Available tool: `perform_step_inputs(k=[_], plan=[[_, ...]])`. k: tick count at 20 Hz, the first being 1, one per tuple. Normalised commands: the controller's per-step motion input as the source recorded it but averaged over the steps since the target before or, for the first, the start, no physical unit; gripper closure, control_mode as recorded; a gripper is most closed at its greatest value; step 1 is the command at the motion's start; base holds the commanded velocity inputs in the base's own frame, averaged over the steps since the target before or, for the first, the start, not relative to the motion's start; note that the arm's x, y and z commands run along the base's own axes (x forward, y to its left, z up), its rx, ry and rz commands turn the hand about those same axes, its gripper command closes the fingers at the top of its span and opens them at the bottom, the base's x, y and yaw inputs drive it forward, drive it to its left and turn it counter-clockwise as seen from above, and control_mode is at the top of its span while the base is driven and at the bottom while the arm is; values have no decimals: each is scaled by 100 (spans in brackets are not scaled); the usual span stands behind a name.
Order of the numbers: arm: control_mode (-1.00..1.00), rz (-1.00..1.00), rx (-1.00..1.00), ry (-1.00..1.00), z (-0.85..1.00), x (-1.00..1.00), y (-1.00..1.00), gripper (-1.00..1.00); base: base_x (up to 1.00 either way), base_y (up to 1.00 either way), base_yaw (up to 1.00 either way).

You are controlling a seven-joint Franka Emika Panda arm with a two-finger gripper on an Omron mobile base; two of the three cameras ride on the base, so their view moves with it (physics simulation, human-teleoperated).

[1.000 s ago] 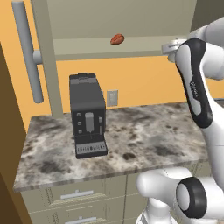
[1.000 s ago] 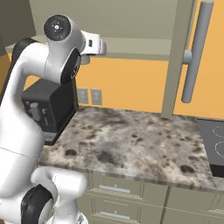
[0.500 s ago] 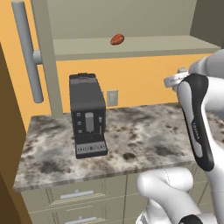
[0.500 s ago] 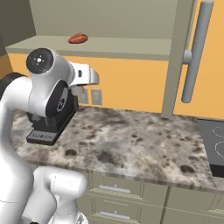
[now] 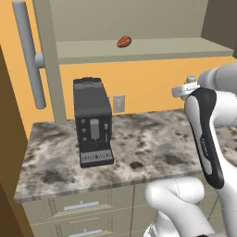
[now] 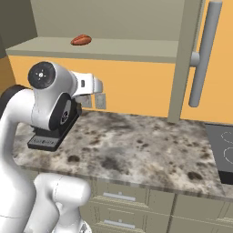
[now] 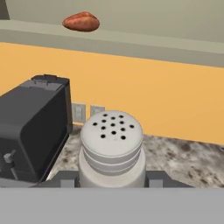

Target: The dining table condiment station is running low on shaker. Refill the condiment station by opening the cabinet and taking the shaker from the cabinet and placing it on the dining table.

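The shaker, a small grey cylinder with a pale perforated cap, stands upright between my fingertips in the hand view. My gripper is shut on its lower body. From the base views the gripper hangs above the stone counter, below the shelf of the cabinet, whose doors are swung open. The dining table is out of view.
A reddish-brown oval lump lies on the cabinet shelf. A black coffee machine stands on the marbled counter. The open doors' bar handles jut out at both sides. A stove edge lies right.
The arm has come down from shelf height to below the shelf, still well above the counter, carrying the shaker with it. The grip has not changed.
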Motion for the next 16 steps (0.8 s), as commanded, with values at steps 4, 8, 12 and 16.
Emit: perform_step_inputs(k=[4,8,12,16], plan=[[-100,0,0,0,0,0,0,100,0,0,0],[100,0,0,0,0,0,0,100,-22,0,0],[100,0,0,0,0,0,0,100,-53,-1,-24],[100,0,0,0,0,0,0,100,-64,-21,-54]])
